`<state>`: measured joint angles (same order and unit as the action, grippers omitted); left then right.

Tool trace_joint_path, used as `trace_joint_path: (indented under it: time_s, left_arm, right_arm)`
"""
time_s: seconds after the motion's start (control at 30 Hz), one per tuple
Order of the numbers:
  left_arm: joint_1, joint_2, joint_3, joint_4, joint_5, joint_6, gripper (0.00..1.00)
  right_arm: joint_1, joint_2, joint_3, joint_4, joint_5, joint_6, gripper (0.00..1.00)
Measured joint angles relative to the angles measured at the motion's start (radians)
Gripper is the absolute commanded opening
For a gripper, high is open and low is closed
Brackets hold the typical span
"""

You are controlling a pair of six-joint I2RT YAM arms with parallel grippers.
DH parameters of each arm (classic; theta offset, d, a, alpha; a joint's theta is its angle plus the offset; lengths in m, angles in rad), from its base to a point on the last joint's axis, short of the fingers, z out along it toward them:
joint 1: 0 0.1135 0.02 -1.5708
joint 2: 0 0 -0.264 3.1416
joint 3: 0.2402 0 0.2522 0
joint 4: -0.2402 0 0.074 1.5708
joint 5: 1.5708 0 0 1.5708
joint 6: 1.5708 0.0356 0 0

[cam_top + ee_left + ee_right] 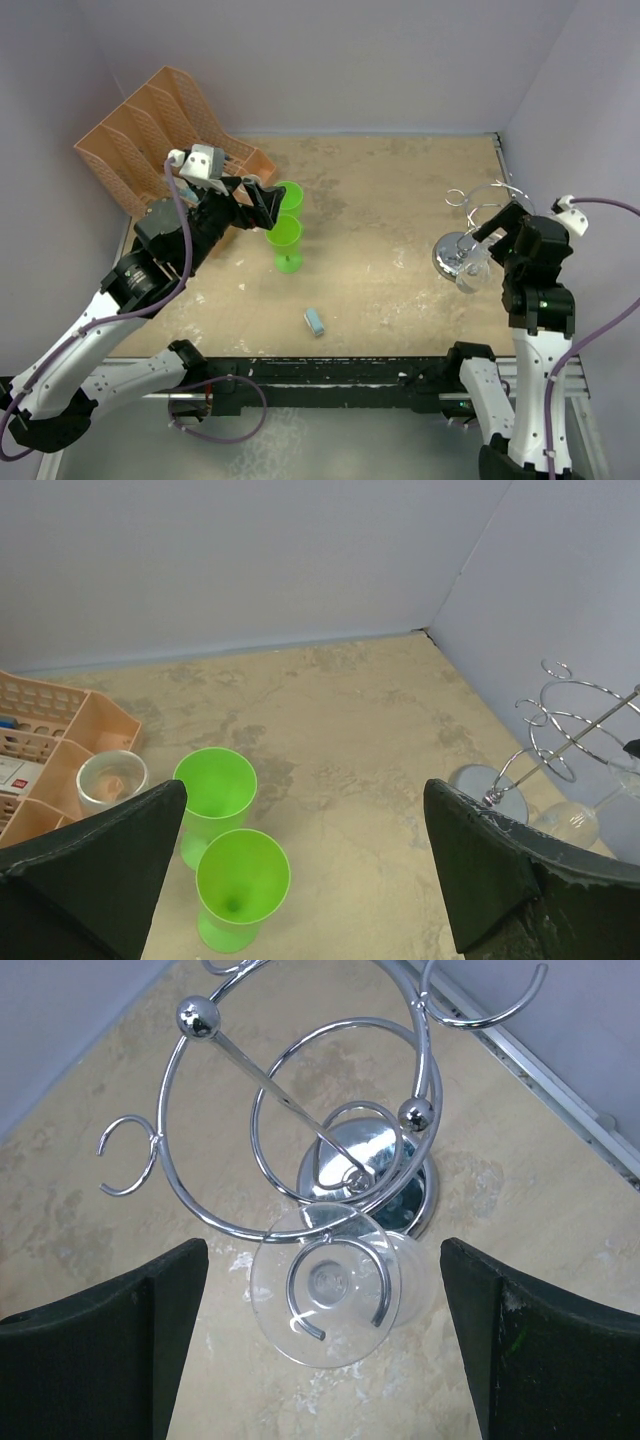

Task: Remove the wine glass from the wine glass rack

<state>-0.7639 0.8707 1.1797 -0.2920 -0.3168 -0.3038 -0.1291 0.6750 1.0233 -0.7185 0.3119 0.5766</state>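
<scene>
Wine glass [270, 1310] hangs upside down on the near side of the wire rack [300, 1110], at the right of the table [400, 200]. Its round foot is caught in a curled hook and its bowl hangs below. From the right wrist view, the hook's gap seems to open toward the near side.

I judge the glass to be light, thin-walled and easy to break. It is also smooth and clear, so it will likely be slippery under hard fingers. The stem looks like the safest place to hold it, just under the foot, or else the bowl with a gentle squeeze. It should slide out through the hook's gap rather than be pulled straight down. The rack is springy wire on a shiny round base, so a snag could tip it or swing the glass against the post.

The right gripper [322, 1260] has its jaws spread wide. In its wrist view the glass lies between the two fingers and touches neither. I cannot tell from these views how high the fingers are relative to the stem. It holds nothing.

The left gripper [305, 800] is well away at the far left. Its jaws are also wide apart and empty, above two green cups [240, 880] near the orange organizer [160, 120].
</scene>
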Motion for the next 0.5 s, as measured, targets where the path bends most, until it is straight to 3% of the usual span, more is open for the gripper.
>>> trace_joint_path:
  time_s: [0.5]
  left_arm:
    - [0.005,0.004,0.000,0.000,0.007,0.000,1.00]
  right_arm:
    - [0.000,0.058,-0.015,0.017,-0.049,-0.057,0.91]
